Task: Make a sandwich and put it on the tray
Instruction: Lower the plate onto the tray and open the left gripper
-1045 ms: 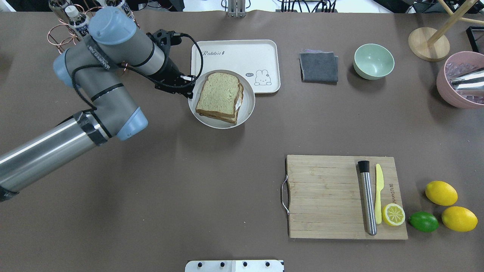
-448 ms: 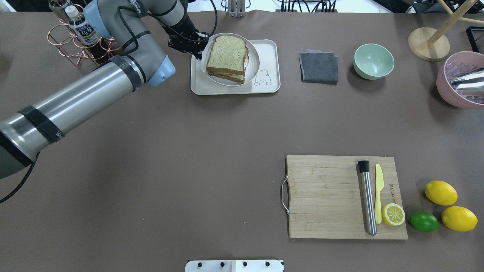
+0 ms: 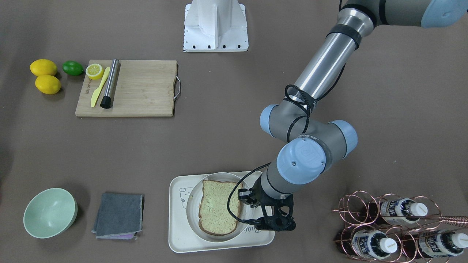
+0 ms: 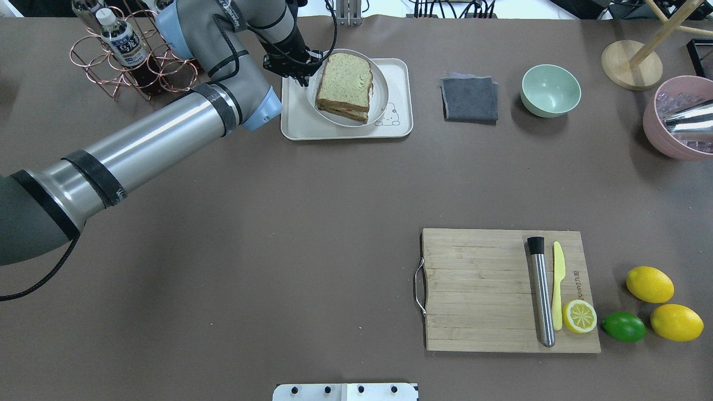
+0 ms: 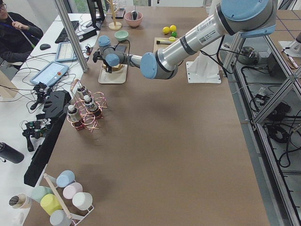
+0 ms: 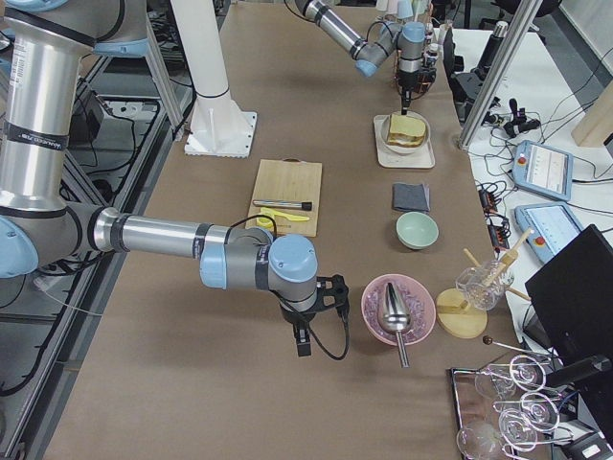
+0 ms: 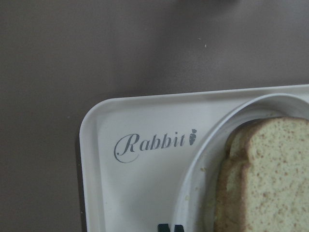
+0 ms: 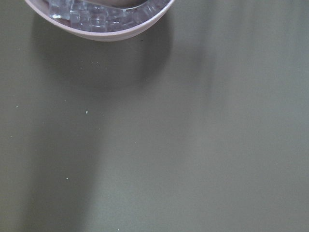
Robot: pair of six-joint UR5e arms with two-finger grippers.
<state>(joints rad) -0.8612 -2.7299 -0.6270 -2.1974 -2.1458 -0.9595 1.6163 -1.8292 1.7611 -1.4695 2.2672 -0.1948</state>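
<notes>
Tray (image 4: 312,129) rabbit (image 4: 392,115) half under plate (image 4: 380,89)

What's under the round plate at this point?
The tray is under the plate, which carries the sandwich. The plate hides the middle of the tray and part of its rabbit drawing; whether it touches the tray is unclear.

Left arm (image 4: 139,146): polished silver tubes, black bands with small white lettering; grey joints, pale-blue round caps; black cable looped at wrist; black left gripper (image 4: 304,78); right arm (image 6: 153,235): same finish; black right gripper (image 6: 303,343), black cable; white base (image 3: 215,25), dark screws.
</notes>
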